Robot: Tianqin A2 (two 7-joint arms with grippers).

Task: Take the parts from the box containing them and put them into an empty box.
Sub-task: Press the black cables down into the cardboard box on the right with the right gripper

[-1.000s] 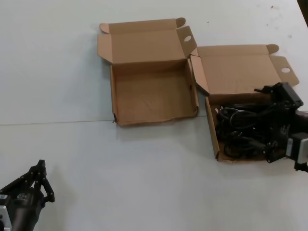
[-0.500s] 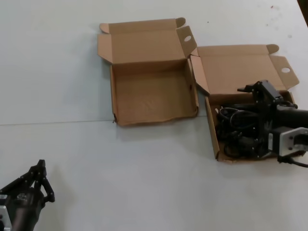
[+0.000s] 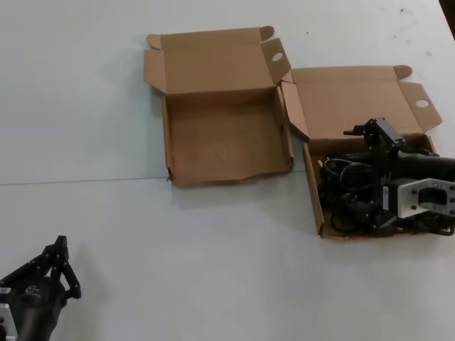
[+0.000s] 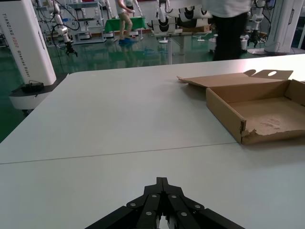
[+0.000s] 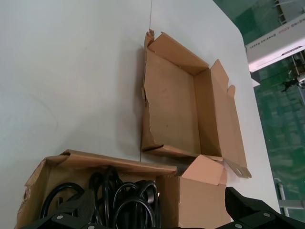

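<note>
The parts (image 3: 345, 181) are black coiled cables piled in the wider cardboard box containing them (image 3: 311, 186) at the right, lid folded back. My right gripper (image 3: 357, 172) hovers over this pile, open wide, one finger near the lid hinge and one near the front wall, nothing between them. The right wrist view shows the cable coils (image 5: 124, 200) between the spread fingers (image 5: 71, 210) of the right gripper (image 5: 159, 217). The empty box (image 3: 220, 142) stands just left of it, squarer, with a dented front corner. My left gripper (image 3: 62, 257) rests shut at the table's near left.
The two boxes touch at their adjoining lid flaps (image 3: 293, 114). White table (image 3: 213, 249) spreads in front of both boxes. In the left wrist view the shut left gripper (image 4: 162, 183) points across the table, with the empty box (image 4: 257, 109) off to one side.
My right gripper has moved leftward from the box's right edge to over the cable pile. The left arm has not moved.
</note>
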